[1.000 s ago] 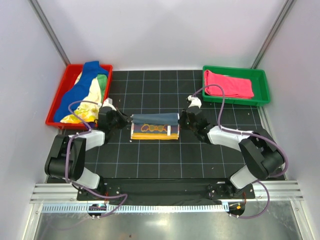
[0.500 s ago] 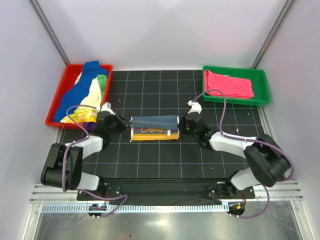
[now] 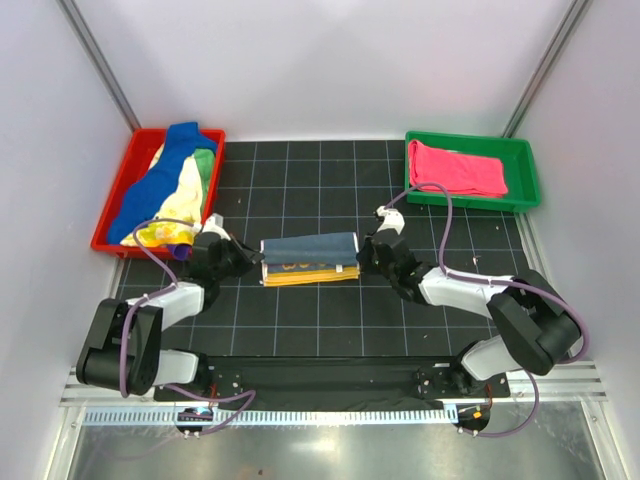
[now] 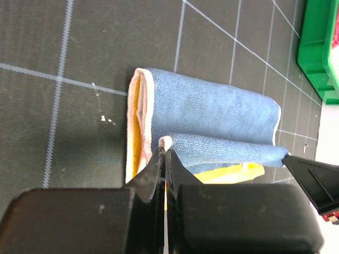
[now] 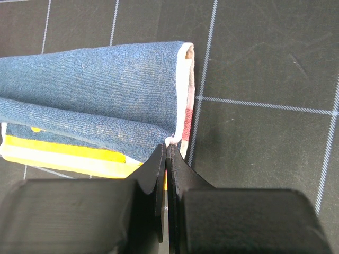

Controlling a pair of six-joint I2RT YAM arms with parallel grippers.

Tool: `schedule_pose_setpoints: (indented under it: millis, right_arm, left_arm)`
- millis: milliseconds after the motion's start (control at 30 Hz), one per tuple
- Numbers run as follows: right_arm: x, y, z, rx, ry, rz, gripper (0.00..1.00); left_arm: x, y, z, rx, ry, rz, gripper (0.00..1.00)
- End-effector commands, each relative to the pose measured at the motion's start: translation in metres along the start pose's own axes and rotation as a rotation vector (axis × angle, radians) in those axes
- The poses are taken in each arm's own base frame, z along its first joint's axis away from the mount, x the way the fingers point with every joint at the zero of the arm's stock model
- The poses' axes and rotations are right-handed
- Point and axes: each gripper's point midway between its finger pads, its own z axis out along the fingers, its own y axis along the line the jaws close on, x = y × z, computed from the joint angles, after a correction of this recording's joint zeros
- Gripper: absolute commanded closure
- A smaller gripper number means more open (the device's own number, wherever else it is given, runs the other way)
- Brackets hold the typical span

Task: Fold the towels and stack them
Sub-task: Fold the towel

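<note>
An orange-yellow towel (image 3: 308, 271) with a blue back lies mid-table, its blue flap (image 3: 308, 247) folded over most of it. My left gripper (image 3: 257, 259) is shut on the flap's left corner, and my right gripper (image 3: 362, 256) is shut on its right corner. The left wrist view has the left gripper (image 4: 165, 146) pinching a white-hemmed corner of the towel (image 4: 212, 108). In the right wrist view the right gripper (image 5: 167, 147) pinches the other corner of the towel (image 5: 95, 90). A yellow strip still shows along the near edge.
A red tray (image 3: 108, 220) at the back left holds a heap of towels (image 3: 172, 180) in blue, green and yellow. At the back right, a green tray (image 3: 527, 165) holds a folded pink-red towel (image 3: 456, 168). The mat is black with a white grid.
Both grippers have moved toward the near edge and lower, drawing the blue flap further over the orange-yellow towel. Less yellow shows now.
</note>
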Motion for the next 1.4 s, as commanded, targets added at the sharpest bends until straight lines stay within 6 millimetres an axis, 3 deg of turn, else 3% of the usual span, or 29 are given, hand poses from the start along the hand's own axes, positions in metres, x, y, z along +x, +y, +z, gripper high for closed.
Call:
schedule_pose_setpoints:
  millis: [0,433,733,900,1100,1200,1267,1367]
  right_arm:
    - [-0.021,0.001,-0.004,0.009,-0.086,0.026,0.99]
    - [-0.028,0.001,-0.012,0.016,-0.104,0.026,0.99]
    - [0.001,-0.004,-0.002,0.004,-0.047,0.048,0.99]
    - [0.007,-0.004,-0.001,-0.001,-0.031,0.041,0.98]
    - [0.006,-0.005,-0.007,0.008,-0.018,0.016,0.77]
    - [-0.005,-0.005,-0.017,0.025,-0.029,0.012,0.66]
    - [-0.017,-0.003,-0.024,0.033,-0.052,0.015,0.62]
    - [-0.021,-0.005,-0.031,0.054,-0.036,0.017,0.62]
  left_arm:
    - [-0.004,-0.014,-0.004,0.054,-0.018,0.036,1.0]
    - [0.002,-0.017,-0.013,0.065,0.007,0.044,1.0]
    - [0.025,0.01,-0.009,-0.02,0.057,-0.022,1.0]
    - [0.032,0.012,-0.007,-0.02,0.072,-0.029,0.97]
    - [0.024,0.002,-0.013,-0.004,0.057,-0.027,0.81]
    - [0.015,-0.001,-0.023,-0.036,0.047,0.001,0.76]
    - [0.013,0.006,-0.031,-0.095,0.046,0.021,0.74]
    - [0.0,-0.003,-0.041,-0.101,0.014,0.043,0.73]
